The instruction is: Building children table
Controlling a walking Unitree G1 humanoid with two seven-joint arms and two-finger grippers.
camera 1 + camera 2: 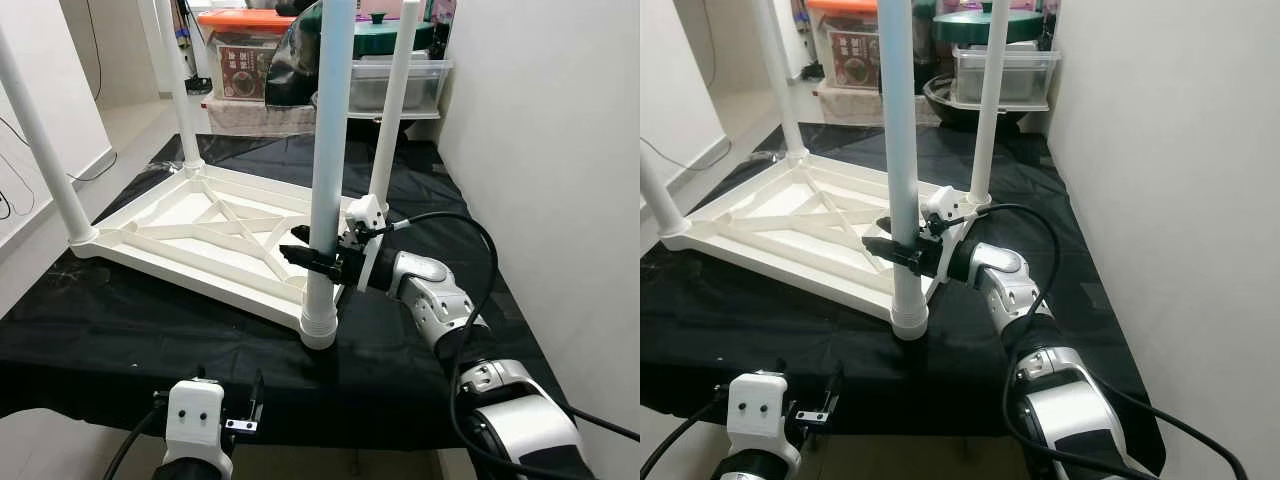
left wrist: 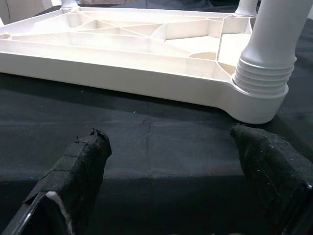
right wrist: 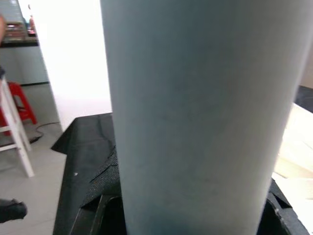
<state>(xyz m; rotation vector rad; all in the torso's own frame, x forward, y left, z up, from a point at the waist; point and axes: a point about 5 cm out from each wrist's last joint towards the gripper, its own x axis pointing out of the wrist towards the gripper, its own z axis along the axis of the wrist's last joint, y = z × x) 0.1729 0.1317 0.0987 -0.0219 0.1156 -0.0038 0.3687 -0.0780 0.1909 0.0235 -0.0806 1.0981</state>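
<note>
I have the white tabletop [image 1: 190,235] lying upside down on the black cloth [image 1: 120,330], ribbed underside up, because that is the only way the legs can go into the corner sockets. It sits in the left-centre of the left eye view. Three legs already stand up from the far and left corners.

The fourth leg [image 1: 328,150], pale blue-white, rises through the middle of the frame from the near corner socket, its threaded collar [image 2: 261,81] showing just above the socket rim. My right gripper [image 1: 318,259] reaches in from the lower right and pinches this leg low down, one black finger on each side, close to the joint where a twist or push would carry best. I judge the leg is being seated or screwed home.

My left gripper [image 2: 171,161] hangs at the bottom edge of the frame, fingers [image 2: 80,161] spread wide, holding nothing, just short of that same corner, perhaps ready to steady it.
</note>
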